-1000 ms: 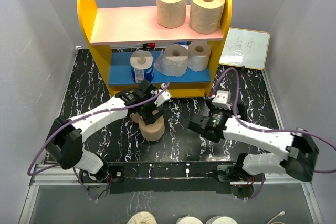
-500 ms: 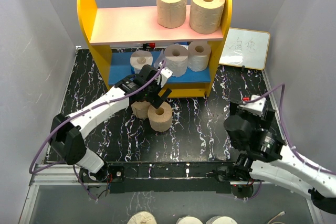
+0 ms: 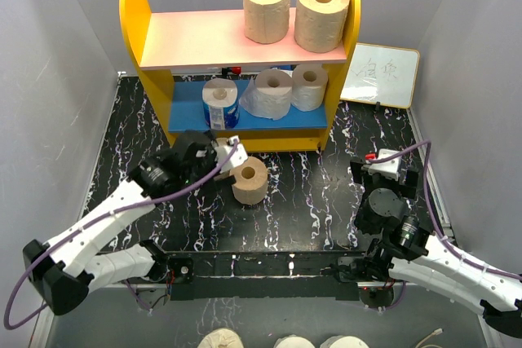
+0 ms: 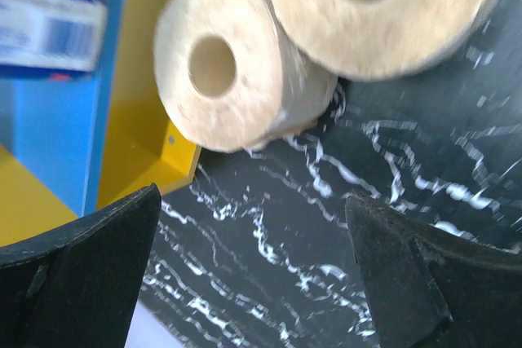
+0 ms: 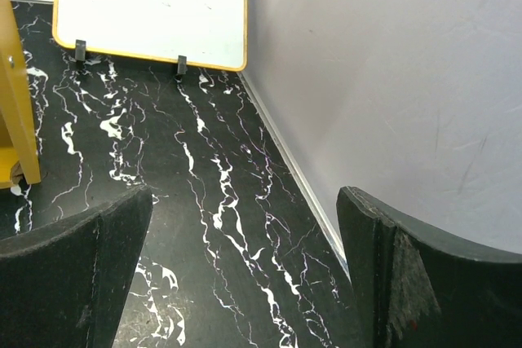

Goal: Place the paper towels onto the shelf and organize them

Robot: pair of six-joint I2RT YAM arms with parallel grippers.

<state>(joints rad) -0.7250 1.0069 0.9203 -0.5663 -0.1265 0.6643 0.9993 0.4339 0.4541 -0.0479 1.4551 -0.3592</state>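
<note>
Five of the paper towels stand on end on the shelf [image 3: 133,18]: a left tan roll [image 3: 267,8] and a right tan roll [image 3: 322,16] side by side at the right end of its pink top board [image 3: 196,38]; on the blue lower board [image 3: 186,112], a blue-wrapped roll [image 3: 219,103], a middle white roll [image 3: 272,93] and an end white roll [image 3: 309,86] in a row. Two more wait on the black marbled table [image 3: 310,201] before the shelf; the front tan roll [image 3: 249,181] stands core-up in the open, and the near-shelf tan roll [image 4: 220,63] stands just beside it, close to the shelf's yellow foot and half covered, from overhead, by the left arm. The left gripper [image 4: 253,218] hovers over that pair, fingers spread wide, nothing between them; the right gripper [image 5: 245,209], likewise spread and empty, is held high at the table's right side, facing the whiteboard [image 5: 151,10] propped near the grey wall [image 5: 391,79].
</note>
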